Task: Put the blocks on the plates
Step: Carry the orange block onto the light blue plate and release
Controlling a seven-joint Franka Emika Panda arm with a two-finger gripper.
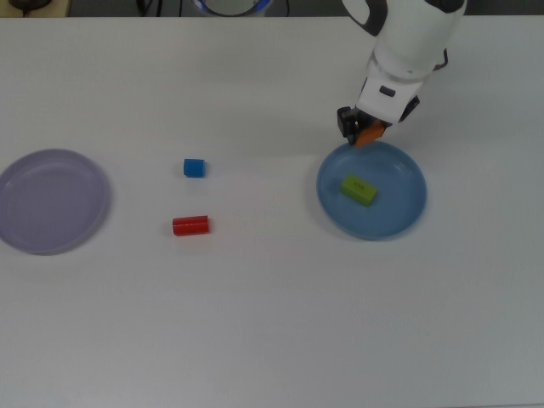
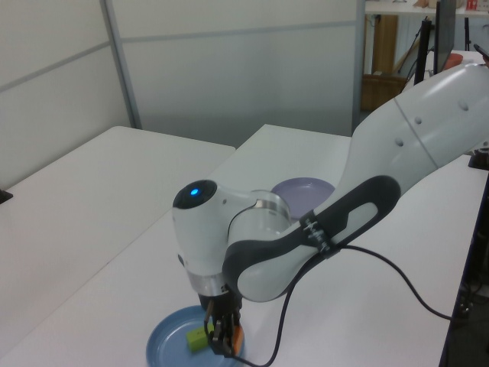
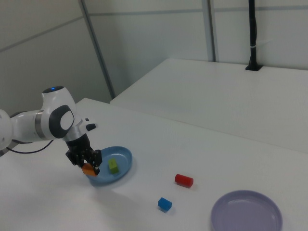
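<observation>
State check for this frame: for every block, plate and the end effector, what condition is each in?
End effector: shut on the orange brick, raised at the blue plate's rim.
Orange brick: held, off the table.
Lime-green brick: lying in the medium blue round plate.
Blue cube: on the table, untouched.
Red elongated block: on the table, lying on its side.
Pale lavender round plate: nothing on it.

- Arm (image 2: pixel 252 245) shell above the gripper (image 1: pixel 364 129): smooth glossy white plastic, dark matt joint bands.
- Blue plate (image 1: pixel 399 212) just below the gripper: smooth plastic look, soft sheen.
- Lavender plate (image 1: pixel 51 200), well apart from it: pale, opaque, slightly glossy.
- 4 blocks: solid-coloured, matt.
- Table (image 1: pixel 272 323): smooth matt white.
</observation>
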